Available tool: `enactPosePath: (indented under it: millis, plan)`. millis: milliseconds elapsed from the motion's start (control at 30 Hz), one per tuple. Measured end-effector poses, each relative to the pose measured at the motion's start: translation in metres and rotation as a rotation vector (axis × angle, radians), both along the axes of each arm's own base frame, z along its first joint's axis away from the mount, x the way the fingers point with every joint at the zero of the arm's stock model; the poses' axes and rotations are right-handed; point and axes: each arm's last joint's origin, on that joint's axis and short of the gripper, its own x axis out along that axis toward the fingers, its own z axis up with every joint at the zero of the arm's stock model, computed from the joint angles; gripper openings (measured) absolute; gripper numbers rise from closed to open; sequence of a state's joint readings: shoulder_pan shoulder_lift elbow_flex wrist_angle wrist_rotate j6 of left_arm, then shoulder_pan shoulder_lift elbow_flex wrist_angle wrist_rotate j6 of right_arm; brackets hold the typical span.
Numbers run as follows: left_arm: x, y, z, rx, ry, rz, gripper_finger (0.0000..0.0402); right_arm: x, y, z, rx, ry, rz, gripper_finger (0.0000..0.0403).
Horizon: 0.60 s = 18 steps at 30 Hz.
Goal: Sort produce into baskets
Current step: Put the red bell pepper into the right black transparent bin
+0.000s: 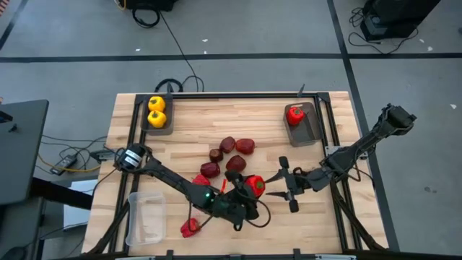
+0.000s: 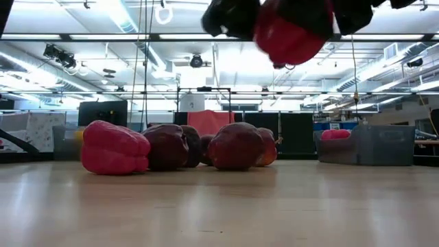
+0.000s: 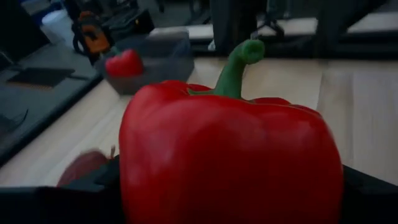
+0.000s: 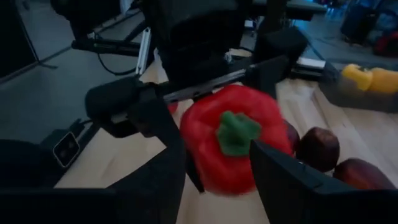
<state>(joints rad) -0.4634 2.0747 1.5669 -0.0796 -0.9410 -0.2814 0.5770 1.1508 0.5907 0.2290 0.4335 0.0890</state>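
At table centre, my left gripper (image 1: 249,195) holds a red bell pepper (image 1: 254,185) aloft, stem up, clear of the wood. My right gripper (image 1: 283,182) is alongside, fingers pointing at it but not visibly clamped, looks like a handover. Beyond: the maroon fruits (image 1: 229,154), then the grey basket (image 1: 309,124) with one red pepper (image 1: 294,115), likely destination.

- We see a glossy red bell pepper (image 1: 254,185) lifted off the table, green stem up.
- Dark maroon fruits (image 1: 228,155) cluster mid-table.
- Two yellow peppers (image 1: 157,111) sit in the far-left grey basket (image 1: 144,123).
- One red pepper (image 1: 294,115) sits in the far-right grey basket (image 1: 312,131).
- Another red pepper (image 1: 189,228) lies beside the near-left clear basket (image 1: 146,219).
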Motion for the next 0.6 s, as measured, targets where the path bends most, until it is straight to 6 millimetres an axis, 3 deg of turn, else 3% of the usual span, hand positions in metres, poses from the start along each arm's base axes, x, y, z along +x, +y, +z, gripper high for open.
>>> enactPosePath:
  millis: [267,600]
  plan:
    - [0.010,0.007,0.009,0.019,-0.055,-0.056,0.0315,0.003,0.004,0.003,-0.031,-0.066,-0.009,0.0189]
    - [0.013,0.009,0.014,0.041,-0.081,-0.062,0.0317,-0.003,0.004,0.010,-0.093,-0.119,-0.162,0.0189]
